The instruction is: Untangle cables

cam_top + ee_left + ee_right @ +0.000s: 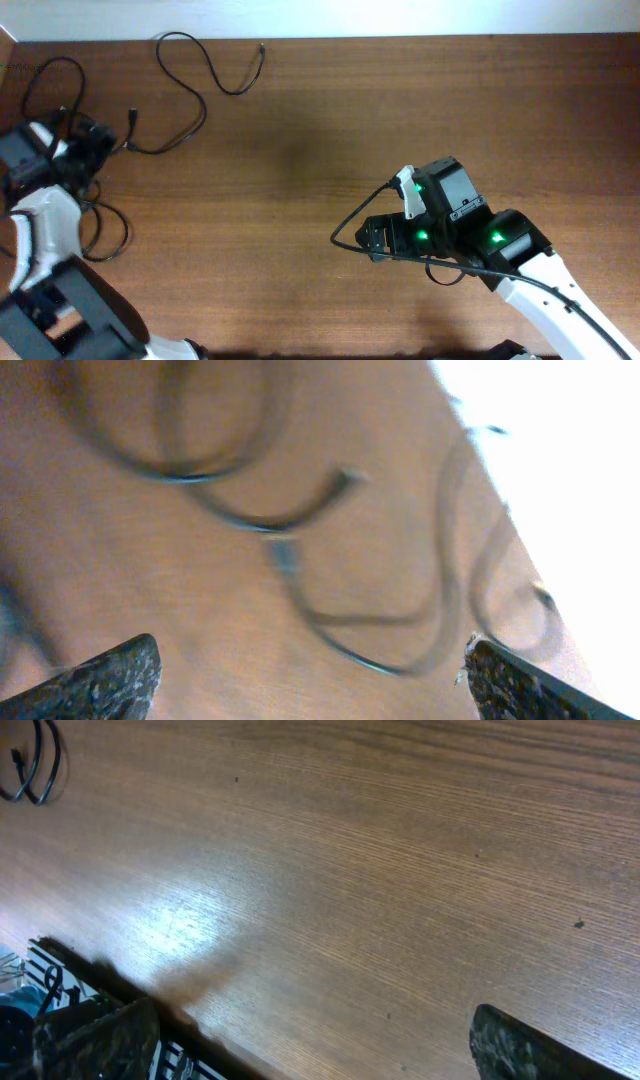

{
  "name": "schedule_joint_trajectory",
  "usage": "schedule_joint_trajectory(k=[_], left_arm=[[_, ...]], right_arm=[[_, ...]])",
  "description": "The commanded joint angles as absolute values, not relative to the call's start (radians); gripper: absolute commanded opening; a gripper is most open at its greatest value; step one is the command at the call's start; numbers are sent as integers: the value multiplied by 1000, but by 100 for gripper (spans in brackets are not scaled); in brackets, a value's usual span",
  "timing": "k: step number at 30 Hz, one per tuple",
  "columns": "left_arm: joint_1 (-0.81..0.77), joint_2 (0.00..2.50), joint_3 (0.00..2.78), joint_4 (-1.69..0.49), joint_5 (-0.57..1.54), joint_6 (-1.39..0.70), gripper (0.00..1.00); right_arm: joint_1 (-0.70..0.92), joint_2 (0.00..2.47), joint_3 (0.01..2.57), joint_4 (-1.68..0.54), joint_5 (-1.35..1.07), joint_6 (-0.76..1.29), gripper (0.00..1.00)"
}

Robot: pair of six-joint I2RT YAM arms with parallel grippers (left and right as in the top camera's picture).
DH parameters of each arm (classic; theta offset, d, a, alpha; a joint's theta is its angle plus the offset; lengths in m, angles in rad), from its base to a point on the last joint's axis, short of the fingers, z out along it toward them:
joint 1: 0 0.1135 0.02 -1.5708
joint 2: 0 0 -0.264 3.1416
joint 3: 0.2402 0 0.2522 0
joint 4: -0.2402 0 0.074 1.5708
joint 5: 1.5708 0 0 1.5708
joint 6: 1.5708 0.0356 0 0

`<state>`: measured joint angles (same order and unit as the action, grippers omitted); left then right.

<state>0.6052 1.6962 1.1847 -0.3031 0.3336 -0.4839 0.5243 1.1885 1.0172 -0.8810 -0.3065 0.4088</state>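
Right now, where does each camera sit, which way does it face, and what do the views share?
Overhead: fixed above, looking straight down on the brown wooden table; thin black cables lie upper left, left arm at the left edge, right arm lower right.
Left wrist: low over the table, facing blurred cables; tips of the open left gripper frame the bottom.
Right wrist: tilted across bare wood toward a cable loop in the far corner; open right gripper tips below.
Shared: all three show table and cables.
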Motion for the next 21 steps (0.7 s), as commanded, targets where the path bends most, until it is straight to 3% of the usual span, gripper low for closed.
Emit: schedule_joint_trajectory(k=[1,7,13,21], left_arm=[[466,1556,1208,-302,412,-352,99],[234,1486,1208,-329,242,-231,100],[218,1544,1208,-331,49,-204,99],[218,1728,1208,-192,47,-207,99]], right_arm=[[523,1187,1026,-878,-302,405,98],[523,1187,1026,-878,-302,405,99],[523,1187,1026,-878,-302,405,98],[523,1187,1026,-878,-302,405,99]])
